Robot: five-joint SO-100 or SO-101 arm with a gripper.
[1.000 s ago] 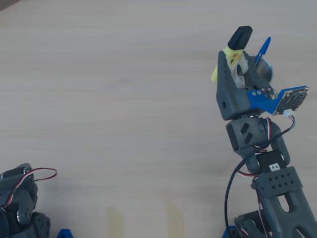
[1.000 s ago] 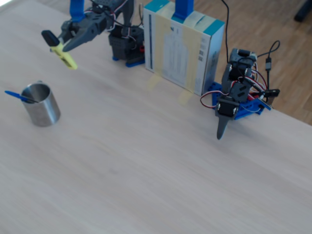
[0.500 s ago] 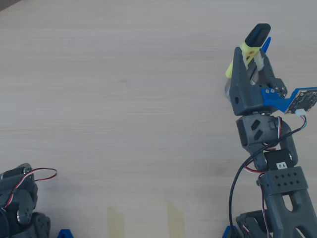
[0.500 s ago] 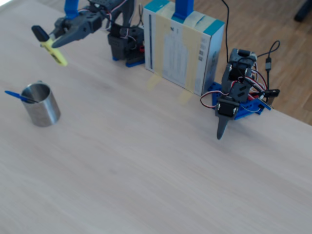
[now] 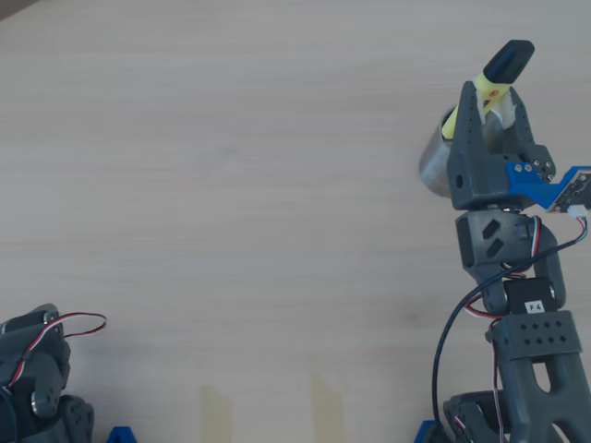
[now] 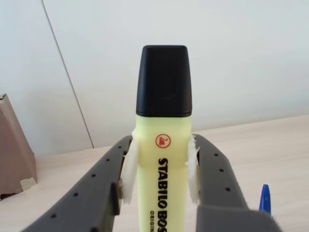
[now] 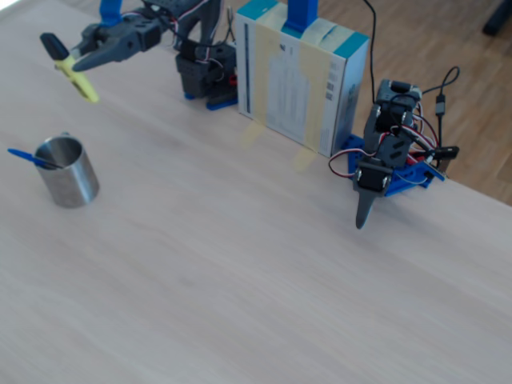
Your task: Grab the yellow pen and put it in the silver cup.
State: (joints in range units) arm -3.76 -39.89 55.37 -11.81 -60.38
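Note:
The yellow pen (image 5: 487, 89), a chunky highlighter with a black cap, is clamped between my gripper's (image 5: 488, 100) padded jaws, cap end pointing away from the arm. In the wrist view the pen (image 6: 161, 159) stands upright between both fingers (image 6: 219, 183). The silver cup (image 5: 434, 166) stands on the table below the gripper, mostly hidden by it in the overhead view. In the fixed view the pen (image 7: 78, 81) hangs tilted in the air above the cup (image 7: 70, 174), held by the gripper (image 7: 78, 64). A thin blue pen (image 7: 24, 156) leans in the cup.
A second arm (image 7: 386, 164) rests folded at the right of the fixed view, its finger pointing down; it shows at the overhead view's bottom left (image 5: 32, 369). A white and teal box (image 7: 300, 80) stands by the arm bases. The blue pen's tip (image 6: 264, 198) shows in the wrist view.

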